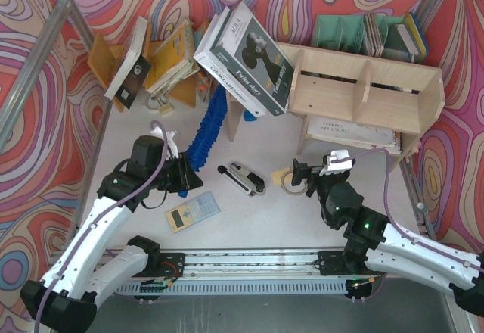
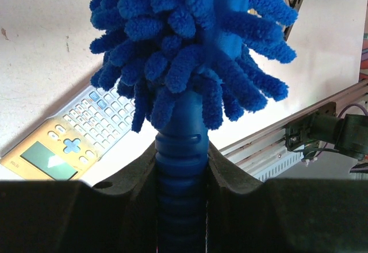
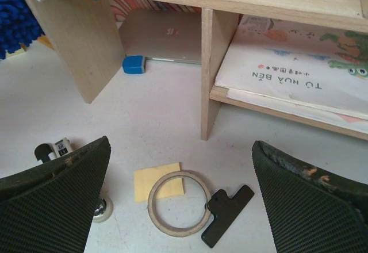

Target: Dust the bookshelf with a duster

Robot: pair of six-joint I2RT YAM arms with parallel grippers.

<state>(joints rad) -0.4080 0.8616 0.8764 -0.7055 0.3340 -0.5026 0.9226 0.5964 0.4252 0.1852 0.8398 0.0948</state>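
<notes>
Left gripper clamped on the duster at its ribbed handle. We judge it light, with a soft, floppy head; the handle is the right hold. Brush points far, beside the bookshelf left panel. Right gripper wide apart, empty.

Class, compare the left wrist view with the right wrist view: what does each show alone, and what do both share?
Only left wrist: the calculator and the left gripper clamping the duster handle. Only right wrist: the bookshelf and the right gripper open. Both: duster fluff, a ring, a black clip, and the white table.
</notes>
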